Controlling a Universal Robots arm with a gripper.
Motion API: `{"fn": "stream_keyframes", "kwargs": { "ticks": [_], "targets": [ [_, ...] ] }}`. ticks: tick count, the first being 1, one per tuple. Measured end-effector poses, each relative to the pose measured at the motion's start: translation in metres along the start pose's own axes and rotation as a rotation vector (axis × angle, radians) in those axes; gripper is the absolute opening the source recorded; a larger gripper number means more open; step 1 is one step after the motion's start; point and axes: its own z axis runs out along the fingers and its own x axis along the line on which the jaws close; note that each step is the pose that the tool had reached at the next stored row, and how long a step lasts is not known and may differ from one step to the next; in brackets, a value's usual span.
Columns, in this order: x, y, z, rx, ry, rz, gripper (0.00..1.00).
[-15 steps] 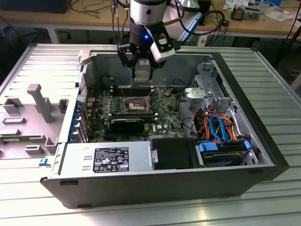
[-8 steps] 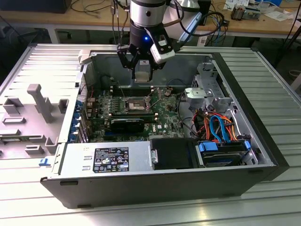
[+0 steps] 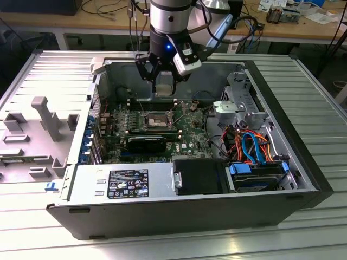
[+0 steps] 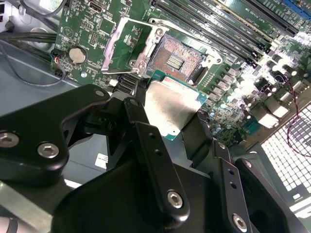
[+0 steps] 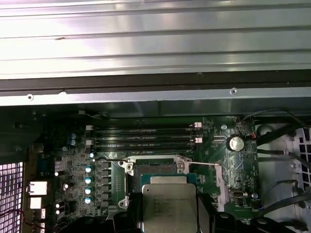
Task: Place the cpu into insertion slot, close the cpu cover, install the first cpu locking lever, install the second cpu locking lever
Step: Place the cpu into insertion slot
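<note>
Your pincer (image 4: 165, 117) was clamped on the cpu (image 4: 173, 104), two of its edges hidden by the fingers (image 4: 146, 141), silver top facing both wrist cameras, hovering just over the open slot (image 4: 175, 60), cover (image 4: 121, 44) tilted up beside it.

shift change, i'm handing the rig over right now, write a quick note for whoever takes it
The gripper is shut on the cpu, holding it above the motherboard near the insertion slot.
The insertion slot is empty, contacts exposed.
The cpu cover is swung open beside the slot.
Done: cpu picked up.
Left: cpu not seated, cover not closed, both locking levers not installed.
</note>
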Motion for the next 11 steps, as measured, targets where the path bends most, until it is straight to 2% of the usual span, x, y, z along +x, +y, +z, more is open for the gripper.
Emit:
{"fn": "stream_keyframes", "kwargs": {
  "ticks": [11],
  "targets": [
    [-0.0001,-0.0018,0.0058,0.0001,0.0001,0.000,0.54]
  ]
}}
